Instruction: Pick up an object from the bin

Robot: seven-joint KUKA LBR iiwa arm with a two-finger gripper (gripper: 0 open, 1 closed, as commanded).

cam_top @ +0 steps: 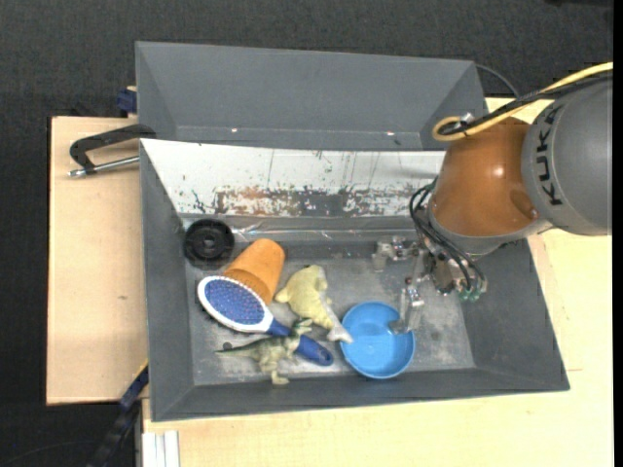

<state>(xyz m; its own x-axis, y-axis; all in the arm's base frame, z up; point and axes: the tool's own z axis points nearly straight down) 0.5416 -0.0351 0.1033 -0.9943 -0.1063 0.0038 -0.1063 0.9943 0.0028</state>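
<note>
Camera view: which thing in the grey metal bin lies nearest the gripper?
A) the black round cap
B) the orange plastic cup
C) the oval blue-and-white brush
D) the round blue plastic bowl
D: the gripper sits at the upper right rim of the round blue plastic bowl; the other three lie farther left.

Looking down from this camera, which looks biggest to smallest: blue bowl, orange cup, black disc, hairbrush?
1. Hairbrush, the longest once its handle is counted.
2. Blue bowl, about the same as the brush's head alone.
3. Orange cup.
4. Black disc.
</note>
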